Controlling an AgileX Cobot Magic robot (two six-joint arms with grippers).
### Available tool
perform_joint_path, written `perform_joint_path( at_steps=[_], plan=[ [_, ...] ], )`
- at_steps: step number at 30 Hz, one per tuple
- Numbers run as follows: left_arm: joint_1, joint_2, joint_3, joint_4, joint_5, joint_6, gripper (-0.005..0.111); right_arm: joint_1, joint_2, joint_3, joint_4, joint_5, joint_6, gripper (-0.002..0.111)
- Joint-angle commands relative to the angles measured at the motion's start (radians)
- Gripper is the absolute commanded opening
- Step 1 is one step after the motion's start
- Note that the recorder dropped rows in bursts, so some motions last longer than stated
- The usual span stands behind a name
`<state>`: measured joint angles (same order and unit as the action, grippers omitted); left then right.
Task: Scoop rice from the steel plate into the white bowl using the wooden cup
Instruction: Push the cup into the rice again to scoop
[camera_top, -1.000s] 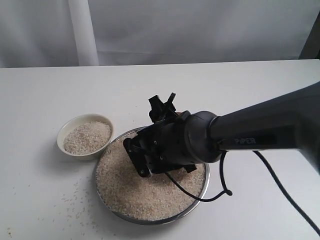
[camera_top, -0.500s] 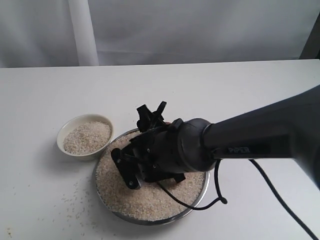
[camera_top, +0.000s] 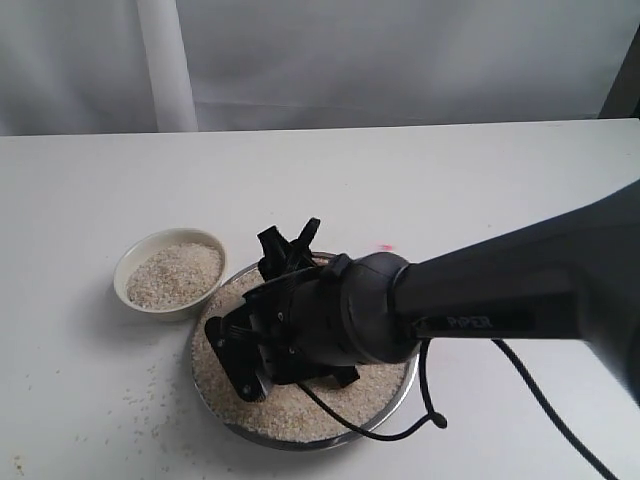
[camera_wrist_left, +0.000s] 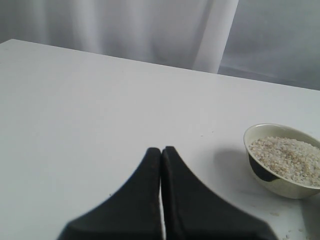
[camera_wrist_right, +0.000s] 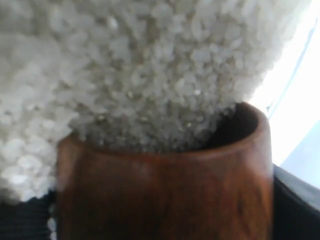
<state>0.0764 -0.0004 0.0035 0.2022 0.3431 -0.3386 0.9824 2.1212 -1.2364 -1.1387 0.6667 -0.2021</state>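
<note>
Two grippers, one wooden cup (camera_wrist_right: 165, 195) mid-scoop in the rice (camera_top: 300, 415) on the steel plate (camera_top: 270, 441).

The right gripper (camera_top: 289, 245) was clamped around the cup's sides. The cup's mouth was tipped into the grains toward the plate's far side, with rice crowding the opening; the exterior view hid the cup behind the wrist. The left gripper (camera_wrist_left: 161, 150) hung over the bare table (camera_top: 480, 190), fingers pressed together, holding nothing. The white bowl (camera_top: 160, 306), part-filled, stood just beside the plate's left rim. Judgement: the scoop was underway. To do it well, drive the mouth deeper through the heap, then roll the cup upright before lifting. Carry it level across the short gap and pour over the bowl's centre, since stray grains lay on the table nearby.
</note>
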Motion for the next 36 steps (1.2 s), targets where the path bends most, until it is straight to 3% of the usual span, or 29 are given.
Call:
perform_joint_path(
  at_steps=[1, 12, 25, 36],
  plan=[
    [-0.006, 0.000, -0.004, -0.006, -0.006, -0.001, 0.000, 0.020, -0.001, 0.001, 0.037, -0.029, -0.003, 0.000],
    [-0.006, 0.000, -0.004, -0.006, -0.006, -0.001, 0.000, 0.030, -0.011, 0.001, 0.132, -0.039, 0.004, 0.000],
    [-0.006, 0.000, -0.004, -0.006, -0.006, -0.001, 0.000, 0.026, -0.011, 0.001, 0.230, -0.143, 0.234, 0.000],
    [-0.006, 0.000, -0.004, -0.006, -0.006, -0.001, 0.000, 0.016, -0.011, 0.001, 0.345, -0.169, 0.272, 0.000]
  ],
)
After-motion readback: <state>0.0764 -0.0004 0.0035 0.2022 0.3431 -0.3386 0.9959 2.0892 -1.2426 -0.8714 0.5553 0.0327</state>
